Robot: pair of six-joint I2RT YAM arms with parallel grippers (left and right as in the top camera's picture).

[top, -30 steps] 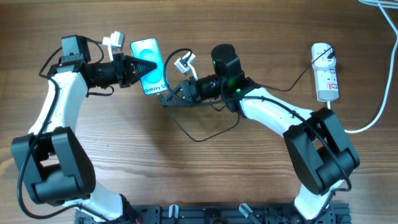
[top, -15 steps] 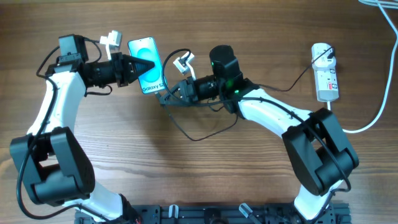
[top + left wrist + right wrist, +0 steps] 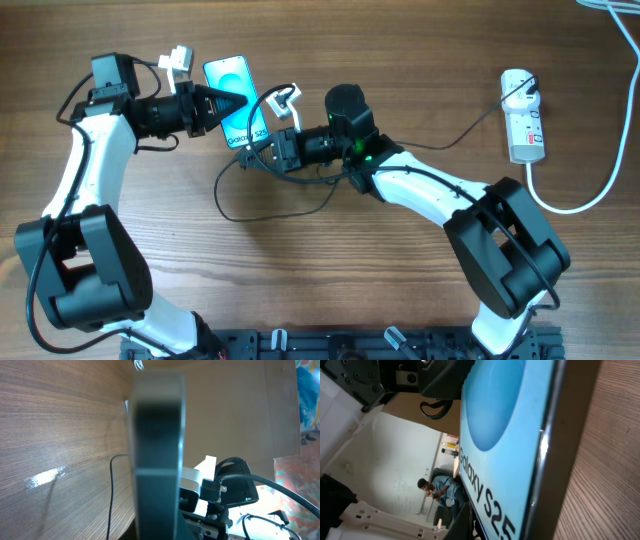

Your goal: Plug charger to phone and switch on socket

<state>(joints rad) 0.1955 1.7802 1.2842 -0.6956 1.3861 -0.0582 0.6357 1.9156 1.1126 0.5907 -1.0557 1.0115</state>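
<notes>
Left pincer: pressed together on the phone, gripping its long edge; the wrist view shows the phone edge-on between the fingers.
Right pincer: pressed together at the phone's lower end, by the "Galaxy S25" strip. It appears to pinch the connector end of the charger, but the tip itself is hidden.
Phone vs right pincer: touching or just short of it; I cannot tell whether the connector is seated.
Cable: loops loosely across the worktop below the right arm, then runs out to the power strip.
Power strip: well apart, far right; the plug looks inserted at its upper end.
Done: phone held, connector brought to the port.
Left: confirm insertion, switch the strip on; switch state unreadable.
</notes>
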